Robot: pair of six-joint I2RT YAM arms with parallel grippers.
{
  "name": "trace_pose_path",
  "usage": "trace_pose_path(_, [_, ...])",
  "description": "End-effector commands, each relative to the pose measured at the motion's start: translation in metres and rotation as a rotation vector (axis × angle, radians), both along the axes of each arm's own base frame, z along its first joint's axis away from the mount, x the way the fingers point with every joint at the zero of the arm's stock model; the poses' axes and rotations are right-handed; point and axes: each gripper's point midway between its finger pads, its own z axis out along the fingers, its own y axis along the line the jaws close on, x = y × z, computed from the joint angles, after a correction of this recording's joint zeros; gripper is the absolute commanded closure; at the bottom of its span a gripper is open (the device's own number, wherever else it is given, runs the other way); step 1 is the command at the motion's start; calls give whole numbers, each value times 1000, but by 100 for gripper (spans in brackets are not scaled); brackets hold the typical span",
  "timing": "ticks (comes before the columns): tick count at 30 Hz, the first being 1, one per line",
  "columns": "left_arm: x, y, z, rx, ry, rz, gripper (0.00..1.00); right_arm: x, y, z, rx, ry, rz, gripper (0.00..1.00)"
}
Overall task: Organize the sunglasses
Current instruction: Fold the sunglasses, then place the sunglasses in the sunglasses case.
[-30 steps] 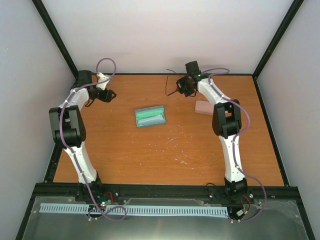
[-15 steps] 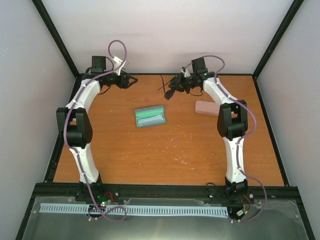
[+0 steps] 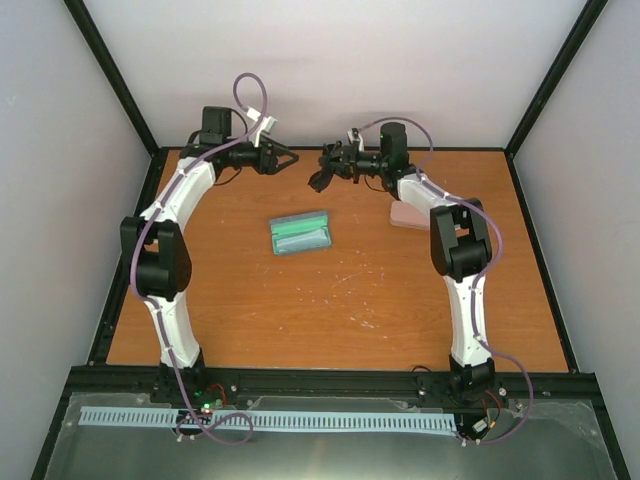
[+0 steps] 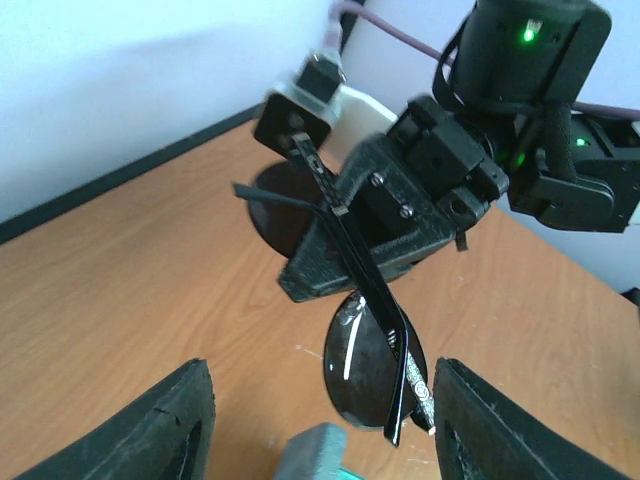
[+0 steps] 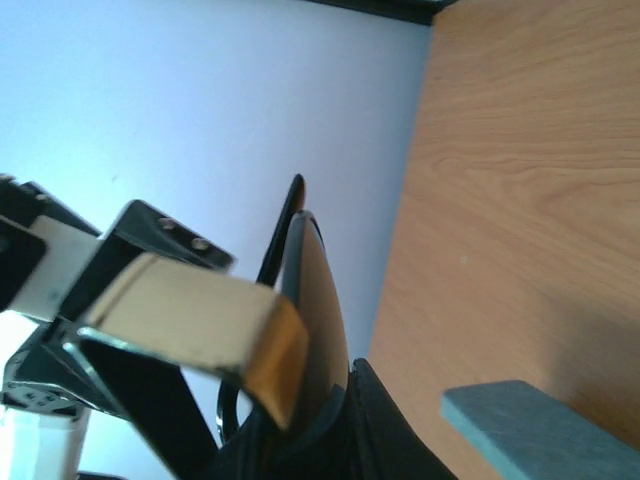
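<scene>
Black sunglasses | clenched in right tool (aloft) | left tool released, facing them

We see both arms lifted and stretched toward the far side, elbows bowed outward and wrists turned inward. The two grippers face each other, near but apart. The left gripper holds its fingers spread wide (its own wrist camera shows both pads). The right gripper has its jaws pinched on the black sunglasses.
</scene>
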Motion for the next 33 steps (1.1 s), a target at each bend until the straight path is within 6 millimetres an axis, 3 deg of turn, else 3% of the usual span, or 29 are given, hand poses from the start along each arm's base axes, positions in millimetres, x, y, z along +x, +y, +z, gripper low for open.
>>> trace_pose_path(1, [-19, -20, 16, -46, -11, -63, 41, -28, 27, 58, 75, -146, 134, 89])
trace_pose_path(3, [-16, -19, 10, -27, -1, -43, 41, -27, 25, 45, -7, -116, 112, 91])
trace_pose_path(5, [-12, -13, 1, 22, -5, -6, 40, -24, 8, 17, -172, -47, 63, 91])
trace_pose_path(8, [-7, 7, -16, 73, 8, 48, 40, -42, -21, -15, -350, 45, 88, 92])
trace_pose_path(13, [-3, 46, -41, 129, 30, 128, 40, -86, -44, -30, -450, 92, 179, 92])
trace_pose_path(17, [3, 60, -80, 249, 36, 174, 43, -104, -47, -37, -407, 159, 128, 93])
trace_pose_path(19, [6, 63, -109, 302, 82, 175, 46, -103, -46, -37, -368, 156, 73, 94])
trace_pose_path(24, [1, 55, -167, 411, 158, 125, 51, -118, -50, -67, -353, 269, 7, 95])
trace_pose_path(30, [-8, 50, -214, 473, 226, 89, 51, -123, -49, -89, -394, 308, -4, 95])
trace_pose_path(33, [-17, 48, -227, 497, 248, 72, 51, -120, -49, -98, -398, 323, -24, 94])
